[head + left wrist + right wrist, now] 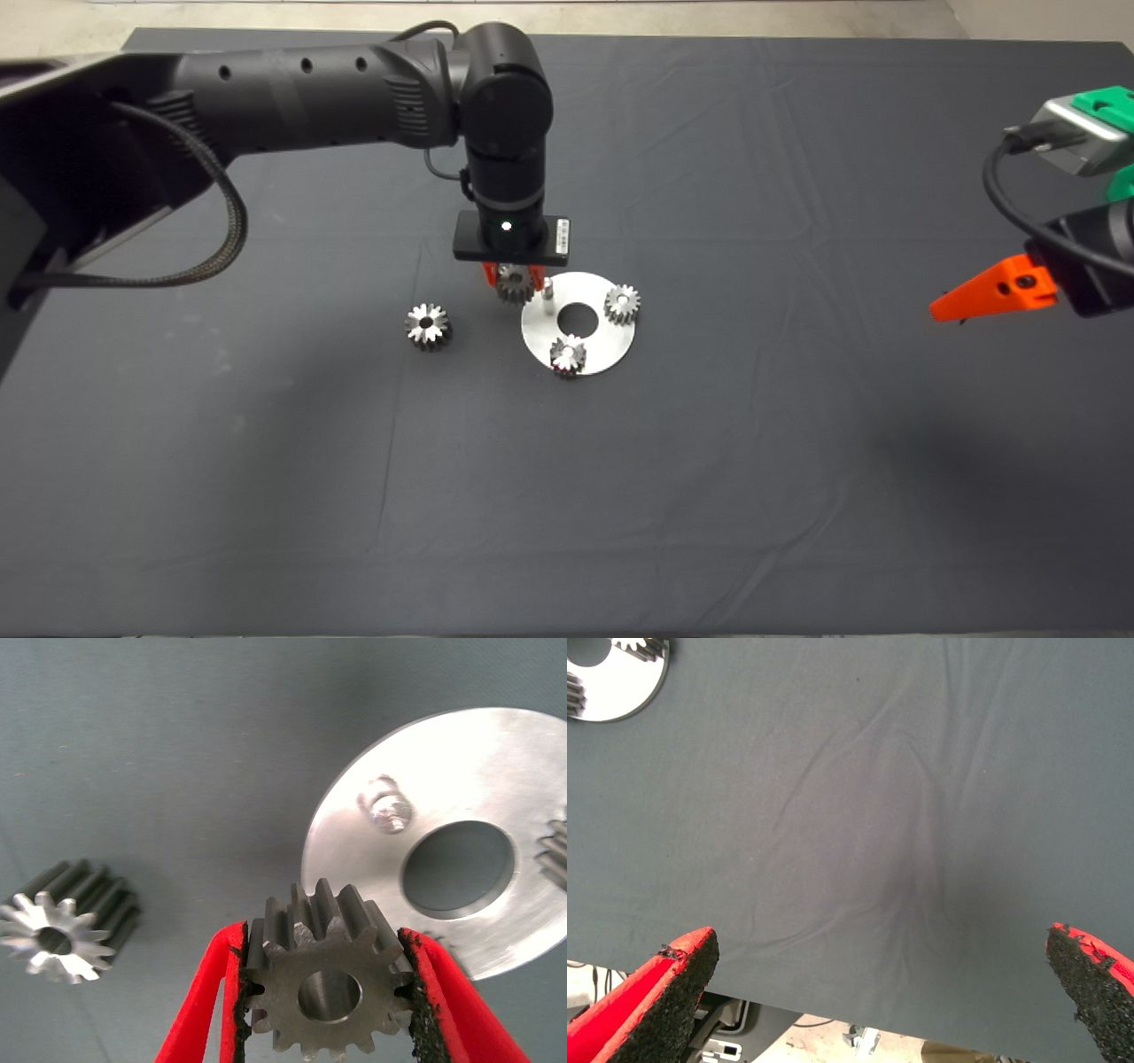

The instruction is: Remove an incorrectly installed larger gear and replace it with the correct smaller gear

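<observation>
So we're in the second half of the job here, by the look of it. The larger gear (429,326) is already off and lying on the mat (709,487), well left of the round steel plate (602,350). The left gripper (514,282) is pinching the smaller gear (330,992) across its teeth, both pads pressed tight against it, and holding it just left of the plate's far-left edge.

We'd call this the carry-in before seating. The bare pin (548,294) on the plate is just right of the held gear, so the next move, as we see it, is a small shift right to put the bore over that pin, then straight down. The bore needs to line up squarely or it'll catch on the pin tip.

Two other small gears (622,303) already sit on the plate, one far-right, one near.

The right gripper (877,1010) is parked out at the right edge, fingers spread wide with nothing between them.
</observation>
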You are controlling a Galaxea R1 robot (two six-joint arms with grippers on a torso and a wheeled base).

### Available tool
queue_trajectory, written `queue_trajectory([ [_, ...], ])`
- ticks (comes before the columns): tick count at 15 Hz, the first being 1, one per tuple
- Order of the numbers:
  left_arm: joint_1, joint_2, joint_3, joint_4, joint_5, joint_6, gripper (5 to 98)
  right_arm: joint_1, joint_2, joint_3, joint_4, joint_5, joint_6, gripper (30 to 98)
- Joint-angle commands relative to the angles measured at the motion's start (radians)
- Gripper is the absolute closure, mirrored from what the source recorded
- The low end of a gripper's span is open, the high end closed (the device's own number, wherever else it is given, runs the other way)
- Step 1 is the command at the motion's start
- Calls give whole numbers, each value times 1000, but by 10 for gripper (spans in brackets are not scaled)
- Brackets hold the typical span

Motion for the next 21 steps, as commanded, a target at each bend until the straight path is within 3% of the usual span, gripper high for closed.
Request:
queue_trajectory([
  [1, -17, -2, 3, 102, -68, -33, 700, 14, 4, 0, -11, -94, 8, 308],
  [2, -16, 2, 20, 136, -70, -62, 701, 14, -1, 2, -11, -96, 8, 308],
  [5, -18, 5, 26, 145, -68, -88, 701, 14, -4, 3, -11, -96, 8, 308],
  [12, -16, 3, 30, 158, -65, -95, 702, 14, 16, -12, -11, -97, 2, 308],
  [14, -14, 3, 24, 186, -66, -101, 718, 14, 16, -12, -11, -97, 2, 308],
  [21, 27, 6, 27, 227, -68, -144, 740, 16, 16, -12, -11, -97, 2, 308],
])
